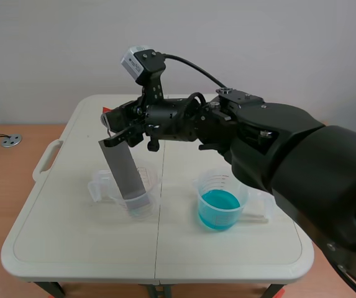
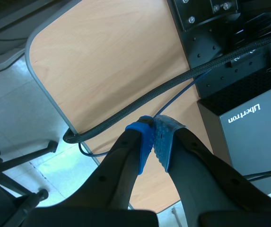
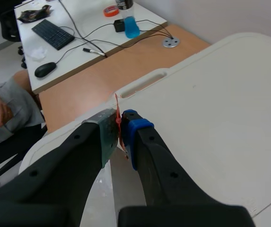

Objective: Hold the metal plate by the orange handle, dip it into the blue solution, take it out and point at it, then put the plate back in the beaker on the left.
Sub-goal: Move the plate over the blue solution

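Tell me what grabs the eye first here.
The right gripper, on the big black arm reaching in from the right side of the scene view, is shut on the orange handle of a tilted metal plate. The plate's lower end sits in the clear beaker on the left. Beside it, the blue solution stands out in the other beaker, both on the white table.

**A robot lab in an office room**

A white folding table (image 1: pixel 72 248) carries a graduated beaker of blue solution (image 1: pixel 240 186) right of the tabletop's middle. Beside it stands a white desk (image 3: pixel 92 14) with keyboard (image 3: pixel 52 33), mouse (image 3: pixel 45 69) and cables. A black equipment case (image 2: pixel 253 137) marked "Libertron" and a wheeled chair base (image 2: pixel 12 189) sit nearby.
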Controlling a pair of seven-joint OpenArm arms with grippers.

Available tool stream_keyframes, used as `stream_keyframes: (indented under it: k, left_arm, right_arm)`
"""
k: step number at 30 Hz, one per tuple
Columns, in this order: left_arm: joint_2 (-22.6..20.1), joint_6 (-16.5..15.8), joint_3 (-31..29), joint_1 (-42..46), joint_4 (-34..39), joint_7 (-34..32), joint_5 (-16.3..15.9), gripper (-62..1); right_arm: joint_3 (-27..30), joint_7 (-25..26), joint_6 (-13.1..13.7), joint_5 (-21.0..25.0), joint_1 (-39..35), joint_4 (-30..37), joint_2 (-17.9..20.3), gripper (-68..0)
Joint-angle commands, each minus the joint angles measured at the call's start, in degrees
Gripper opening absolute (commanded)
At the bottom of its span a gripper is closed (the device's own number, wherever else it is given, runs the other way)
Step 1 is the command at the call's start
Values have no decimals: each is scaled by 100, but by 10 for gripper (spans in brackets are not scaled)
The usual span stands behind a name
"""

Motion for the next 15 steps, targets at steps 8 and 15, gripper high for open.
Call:
stream_keyframes:
  k: [8,15]
  left_arm:
    - [-20,-37,-7,72,39,-37,-37,-575]
    - [-20,-37,-7,70,39,-57,-37,-575]
  right_arm:
    - [-13,221,557,63,98,229,208,-664]
    - [-13,363,557,66,2,798,525,-664]
